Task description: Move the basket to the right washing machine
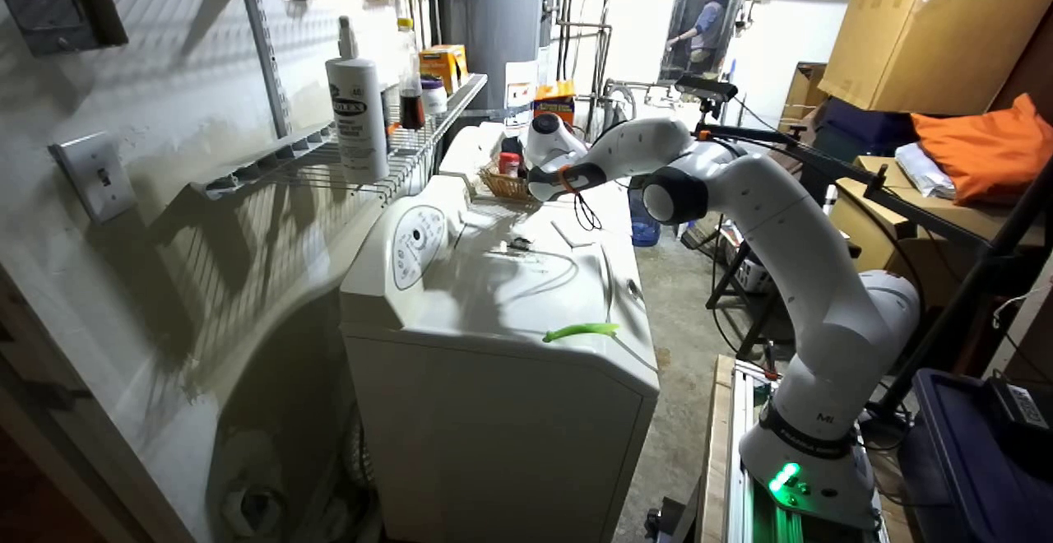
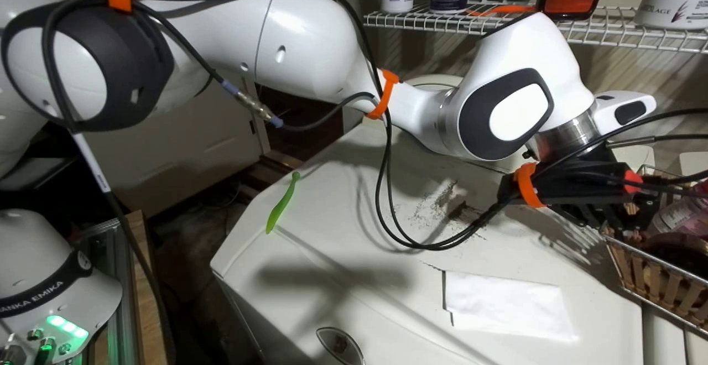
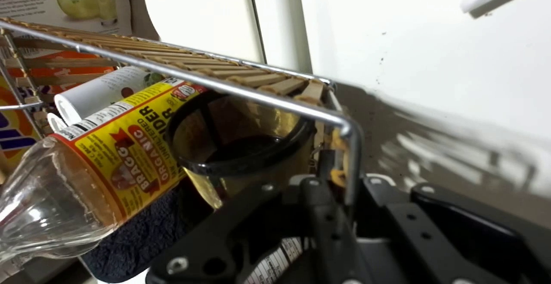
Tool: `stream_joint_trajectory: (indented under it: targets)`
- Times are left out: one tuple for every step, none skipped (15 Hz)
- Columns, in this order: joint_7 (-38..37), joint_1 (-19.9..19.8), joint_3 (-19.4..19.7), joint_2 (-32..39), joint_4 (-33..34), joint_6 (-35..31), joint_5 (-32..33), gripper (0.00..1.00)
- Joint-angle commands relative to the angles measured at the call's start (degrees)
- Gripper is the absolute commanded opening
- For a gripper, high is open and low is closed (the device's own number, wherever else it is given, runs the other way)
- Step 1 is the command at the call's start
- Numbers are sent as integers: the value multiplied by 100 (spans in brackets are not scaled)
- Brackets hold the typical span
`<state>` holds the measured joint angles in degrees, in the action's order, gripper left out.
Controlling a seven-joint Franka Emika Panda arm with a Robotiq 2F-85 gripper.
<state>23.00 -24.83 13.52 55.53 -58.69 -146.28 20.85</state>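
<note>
The brown wicker basket (image 1: 503, 185) with a metal rim is at the far end of the near white machine in an exterior view. In another exterior view the basket (image 2: 658, 276) is cut off at the right edge, by the seam between the machines. In the wrist view the basket's rim (image 3: 241, 92) passes between my fingers. My gripper (image 3: 344, 185) is shut on the basket's near wall; it also shows in an exterior view (image 2: 605, 221). The right washing machine (image 1: 470, 150) shows only partly behind the basket. Whether the basket's bottom touches a machine cannot be told.
The near machine (image 1: 494, 296) bears a green strip (image 1: 580, 331) and a white paper (image 2: 509, 304). A wire shelf (image 1: 395, 173) with bottles runs above the machines' back. In the basket lie a Bragg bottle (image 3: 137, 155) and a dark-rimmed cup (image 3: 241, 163). An orange box (image 1: 555, 103) stands beyond.
</note>
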Motion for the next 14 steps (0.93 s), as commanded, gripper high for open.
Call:
stream_joint_trajectory:
  targets:
    - [98, -101, 104, 368, 1134, 36, 53, 2]
    - [94, -100, 99, 426, 1220, 93, 57, 2]
    - [92, -93, 95, 481, 1300, 124, 62, 2]
    - [91, -92, 91, 533, 1391, 161, 69, 2]
    - [86, -92, 87, 582, 1473, 192, 72, 2]
    - [52, -81, 93, 624, 1533, 222, 77, 2]
    - [23, -24, 176, 639, 1535, 216, 25, 23]
    - [10, -17, 174, 669, 1578, 243, 17, 35]
    - [12, -11, 190, 691, 1650, 234, 25, 40]
    - [12, 1, 190, 699, 1703, 239, 22, 45]
    - [10, 11, 204, 720, 1788, 242, 26, 53]
    - [9, 9, 206, 745, 1885, 236, 22, 59]
    - [11, 3, 217, 773, 1991, 227, 24, 67]
    - [8, -7, 215, 790, 2070, 247, 11, 73]
